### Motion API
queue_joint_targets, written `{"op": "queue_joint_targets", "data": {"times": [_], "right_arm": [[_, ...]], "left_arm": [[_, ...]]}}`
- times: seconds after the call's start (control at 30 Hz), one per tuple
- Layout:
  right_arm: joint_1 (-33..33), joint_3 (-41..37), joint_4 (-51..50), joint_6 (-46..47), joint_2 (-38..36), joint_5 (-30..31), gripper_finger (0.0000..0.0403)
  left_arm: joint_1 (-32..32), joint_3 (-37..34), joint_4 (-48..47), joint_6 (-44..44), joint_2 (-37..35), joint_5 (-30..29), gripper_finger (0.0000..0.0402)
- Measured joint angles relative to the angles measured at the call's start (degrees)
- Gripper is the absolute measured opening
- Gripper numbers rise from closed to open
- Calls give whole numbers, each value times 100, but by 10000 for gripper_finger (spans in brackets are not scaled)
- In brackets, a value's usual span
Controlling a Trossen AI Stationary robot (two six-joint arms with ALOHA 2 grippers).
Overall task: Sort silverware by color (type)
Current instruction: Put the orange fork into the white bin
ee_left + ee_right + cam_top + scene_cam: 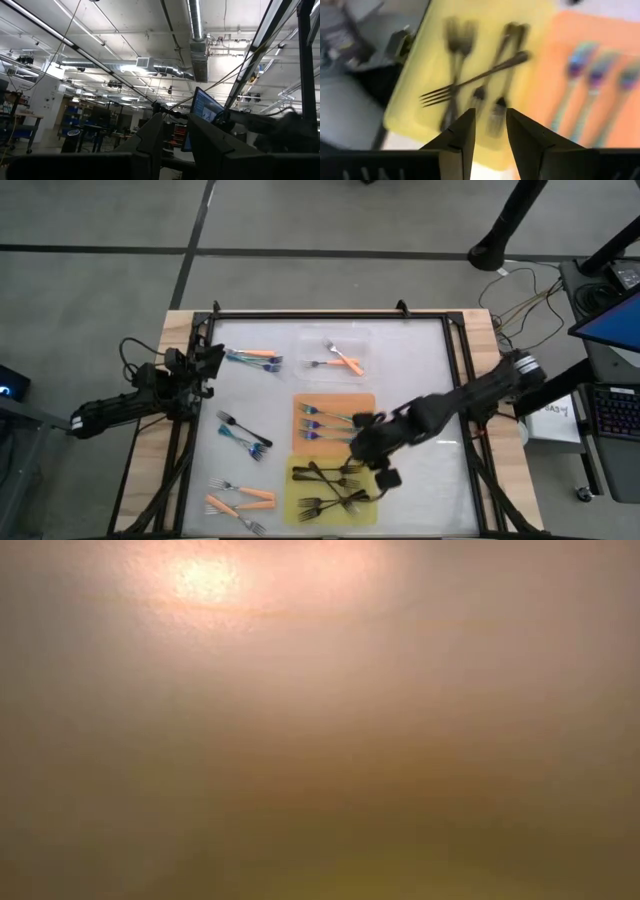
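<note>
The silverware is small forks. Black forks point(328, 488) lie on the yellow tray point(300, 510), and teal-handled ones point(322, 423) lie on the orange tray point(362, 405). Orange-handled forks point(342, 361) lie in the clear tray point(365, 340). More forks lie loose on the white table: an orange and two teal ones point(254, 358), a black and two teal ones point(245, 435), and orange ones point(240, 500). My right gripper point(490, 117) hangs open above the black forks point(480, 85), holding nothing. My left gripper point(176, 131) is open at the table's left edge, pointing up into the room.
A black frame point(330, 315) runs around the table top. My right arm point(470, 395) reaches in from the right, over the right side of the table. The low view shows only an orange haze.
</note>
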Motion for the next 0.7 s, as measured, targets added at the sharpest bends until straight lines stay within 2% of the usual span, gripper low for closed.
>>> {"op": "queue_joint_targets", "data": {"times": [0.17, 0.4, 0.57, 0.7], "right_arm": [[-334, -1454, 793, 111, -1274, 450, 92], [-1114, -3713, 2040, 147, -3488, 1266, 89], [-1810, -4986, 3041, 85, -4989, 1432, 94], [-2311, -5787, 3261, 77, -5898, 1536, 95]], "left_arm": [[-1, -1, 1, 0, 0, -1, 75], [1, -1, 1, 0, 0, -1, 75], [0, 1, 1, 0, 0, 1, 75], [0, -1, 1, 0, 0, 1, 75]]}}
